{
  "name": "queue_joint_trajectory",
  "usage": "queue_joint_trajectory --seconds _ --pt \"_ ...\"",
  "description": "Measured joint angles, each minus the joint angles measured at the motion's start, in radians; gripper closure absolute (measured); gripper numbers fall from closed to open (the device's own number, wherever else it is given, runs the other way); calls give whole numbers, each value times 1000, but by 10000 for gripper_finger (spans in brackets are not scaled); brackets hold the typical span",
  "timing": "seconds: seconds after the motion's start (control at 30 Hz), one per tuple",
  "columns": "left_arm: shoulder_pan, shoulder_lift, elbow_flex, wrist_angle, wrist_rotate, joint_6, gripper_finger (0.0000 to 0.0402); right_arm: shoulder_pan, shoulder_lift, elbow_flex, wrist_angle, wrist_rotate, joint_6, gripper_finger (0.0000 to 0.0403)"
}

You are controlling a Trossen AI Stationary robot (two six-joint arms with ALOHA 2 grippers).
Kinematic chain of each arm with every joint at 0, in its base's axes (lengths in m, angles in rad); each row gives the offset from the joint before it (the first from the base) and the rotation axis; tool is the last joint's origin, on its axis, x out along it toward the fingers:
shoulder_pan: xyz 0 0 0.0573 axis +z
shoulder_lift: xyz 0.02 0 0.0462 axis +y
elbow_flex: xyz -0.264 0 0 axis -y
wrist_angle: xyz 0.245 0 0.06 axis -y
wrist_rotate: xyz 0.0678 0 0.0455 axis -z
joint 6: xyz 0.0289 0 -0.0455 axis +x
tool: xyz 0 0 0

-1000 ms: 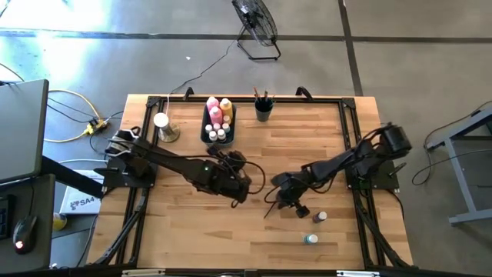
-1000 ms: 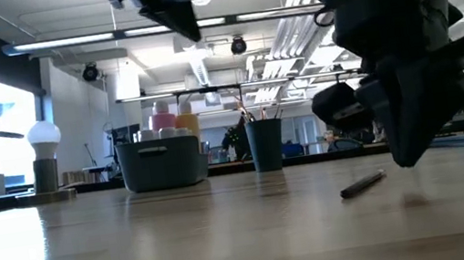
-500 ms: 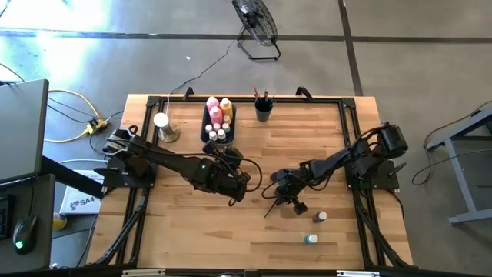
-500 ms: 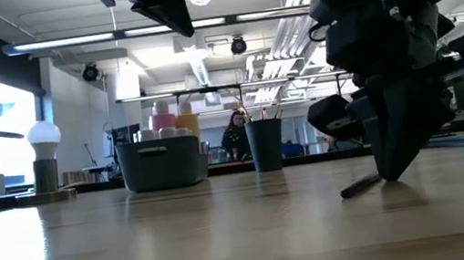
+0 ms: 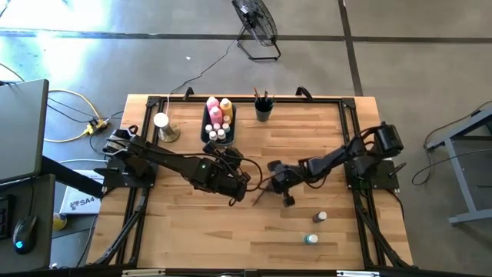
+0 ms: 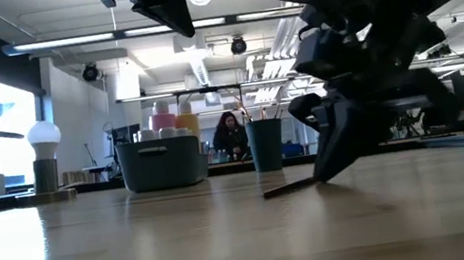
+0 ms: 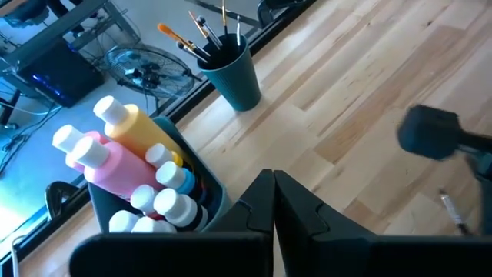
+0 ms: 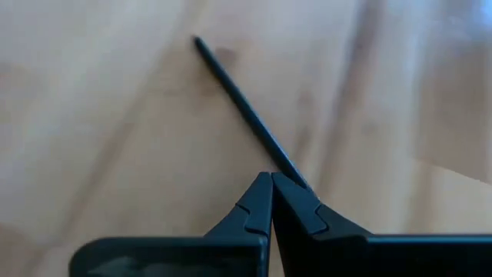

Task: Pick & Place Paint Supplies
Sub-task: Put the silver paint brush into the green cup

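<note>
A thin dark paintbrush (image 5: 260, 197) lies flat on the wood table (image 5: 184, 231), just left of centre. My right gripper (image 5: 274, 180) is shut, and its tips are down at the brush's right end (image 6: 312, 181). My left gripper (image 5: 244, 181) hangs shut above the table next to it, holding nothing. Tall pink (image 7: 108, 165) and yellow (image 7: 138, 127) squeeze bottles and small white-capped bottles (image 7: 171, 206) stand in a dark bin (image 5: 217, 123) at the far edge. Two more small bottles (image 5: 320, 218) (image 5: 310, 239) stand on the table at the near right. My right gripper touches the paintbrush's end (image 8: 294, 177) with its shut fingertips, slanting down from the table's right side. The brush runs under the tip of one finger (image 8: 307, 208). It lies flat on the table and stretches away from the fingers toward the left. I see no pinch.
A dark cup (image 5: 264, 111) holding brushes stands right of the bin at the far edge. A white knob on a round tan base (image 5: 163, 127) stands left of the bin. A person (image 6: 230, 136) is in the room beyond the table. Bare wood lies near the front edge.
My right gripper has come down to the table and gone toward the table's left edge, swinging its fingers that way. It has stayed shut. The paintbrush has slid along the table to the left with the fingertips at its end and still lies flat.
</note>
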Motion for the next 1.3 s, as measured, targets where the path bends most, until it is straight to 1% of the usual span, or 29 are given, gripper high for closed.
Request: queue_joint_trajectory --seconds 0.17,0.2,0.27,0.37,0.43,0.5,0.57,0.73,0.8,0.87,1.1,1.2,1.3 --pt "0 0 0 0 10 0 401 -35 0 -1 16 149 8 401" --pt "0 0 0 0 11 0 401 -42 0 -1 22 165 8 401" --pt "0 1 0 0 11 0 401 -53 1 -1 26 152 9 401" --pt "0 1 0 -1 30 0 401 -57 -10 -1 -5 77 10 401" --pt "0 1 0 -13 79 0 401 -56 -27 -1 -39 57 10 401" --pt "0 1 0 -40 160 -8 402 -56 -49 -1 -71 57 10 401" --pt "0 2 -1 -78 220 -49 401 -56 -83 -2 -96 81 11 401" --pt "0 6 -70 -85 289 -150 401 -40 -187 -1 -161 146 32 401" --pt "0 6 -102 -73 302 -192 401 -27 -242 -1 -212 164 36 401" --pt "0 6 -144 -45 311 -235 401 -7 -297 -1 -257 179 38 401" --pt "0 6 -282 93 372 -347 401 58 -488 -1 -407 179 57 401" --pt "0 6 -340 169 396 -366 402 82 -547 -3 -430 180 62 401" --pt "0 6 -375 233 407 -367 401 107 -603 -29 -418 180 53 401"
